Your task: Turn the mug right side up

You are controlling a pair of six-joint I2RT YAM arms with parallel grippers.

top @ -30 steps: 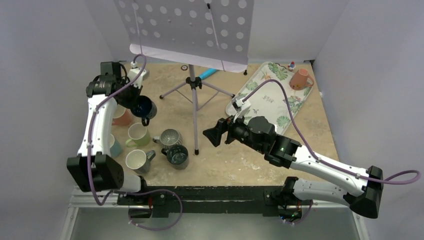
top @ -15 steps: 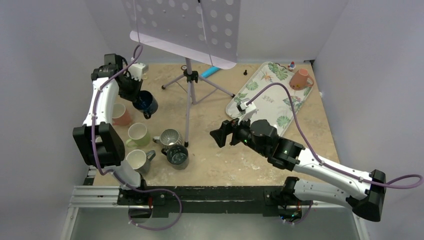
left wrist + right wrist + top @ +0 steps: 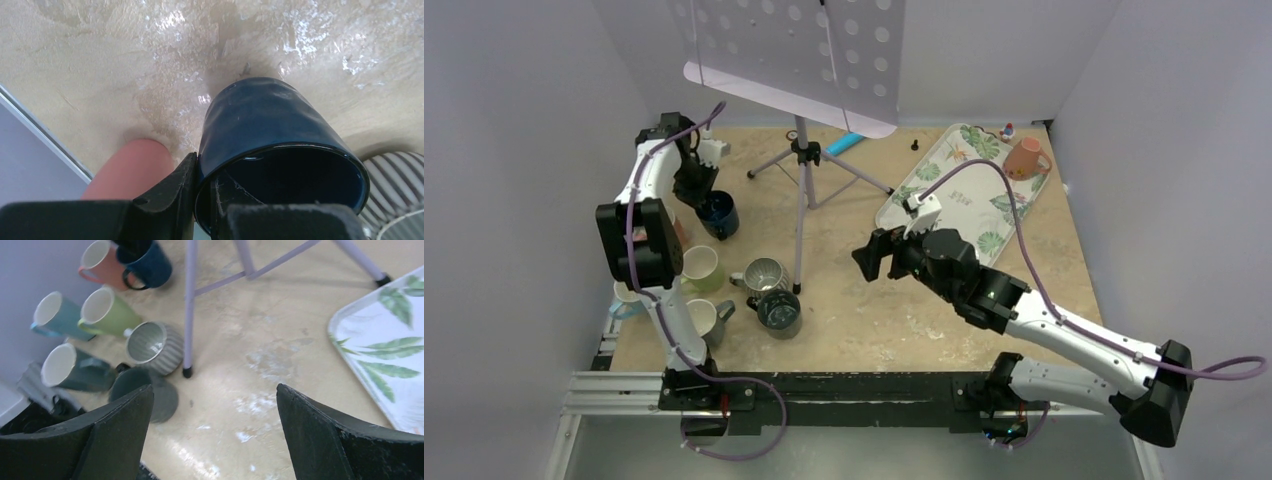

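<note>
From the overhead feed I see the left hand (image 3: pixel 702 193) at the far-left part of the bench (image 3: pixel 874 325), clamped on the navy mug (image 3: pixel 718 214). The left wrist camera gives me the detail. One finger (image 3: pixel 170 192) lies against the outside of the mug's wall and the other sits inside the rim, so the wall is pinched between them. The mug's mouth faces up toward that camera and its base points down at the bench. The body leans a little, and I cannot tell whether the base touches the surface. A pink mug (image 3: pixel 131 168) is just beside it, and a ribbed grey mug (image 3: pixel 395 197) shows in the lower right corner of that view.

The right hand (image 3: pixel 871 256) hangs above the middle of the bench, well apart from the navy mug, its jaws spread wide with nothing between them. Its wrist camera looks down on the cluster of mugs at the left. The navy mug is at the top next to the pink one. Nearer the camera are a green mug (image 3: pixel 107 310), a pale blue mug (image 3: pixel 54 315) and the ribbed grey one, all with mouths up. A leg of the music stand (image 3: pixel 189 305) comes down just beside the ribbed grey mug. The leaf-patterned tray (image 3: pixel 385 340) lies at the right edge of that view.
</note>
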